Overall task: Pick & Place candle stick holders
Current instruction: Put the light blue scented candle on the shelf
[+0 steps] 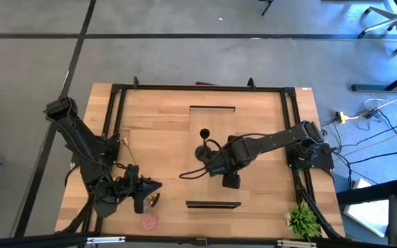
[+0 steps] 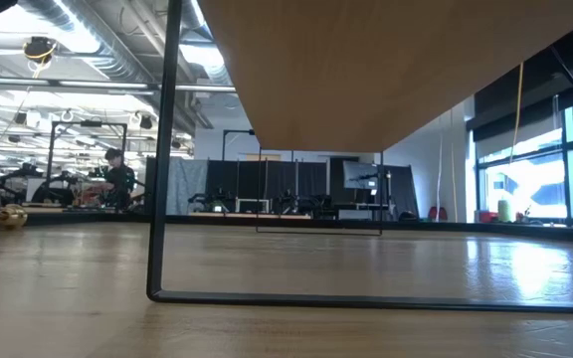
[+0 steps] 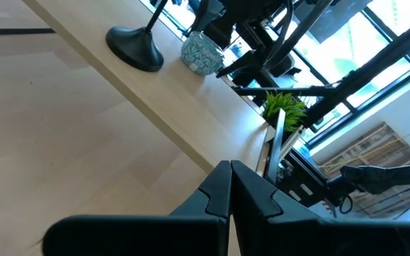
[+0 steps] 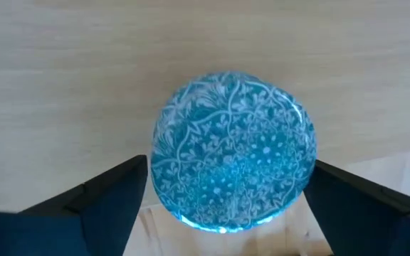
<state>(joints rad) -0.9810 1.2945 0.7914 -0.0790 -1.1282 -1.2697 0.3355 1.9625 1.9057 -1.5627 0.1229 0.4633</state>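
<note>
A light-blue patterned round holder (image 4: 233, 171) rests on a raised wooden shelf beside the black stemmed holder (image 3: 135, 48), which stands on its round base near the table's middle (image 1: 204, 135). My right gripper (image 4: 230, 195) points straight down over the blue holder, open, with one finger on each side of it. In the high view the gripper (image 1: 211, 164) hides that holder. My left gripper (image 3: 230, 188) is shut on nothing at the near left (image 1: 147, 186). A gold holder (image 1: 154, 200) and a low pink holder (image 1: 148, 221) sit just near of it. My right gripper's fingers (image 4: 123, 192) stand close against two opposite sides of the light-blue holder's round wall (image 4: 164, 178), coming from above. I cannot tell whether they touch it. The holder sits flat on the shelf.
Two low black metal frames stand on the table, one far (image 1: 212, 108) and one near (image 1: 213, 204). A black rail (image 1: 116, 89) borders the tabletop. A green plant (image 1: 303, 220) sits at the near right corner. A person (image 2: 117, 174) shows far off in the room.
</note>
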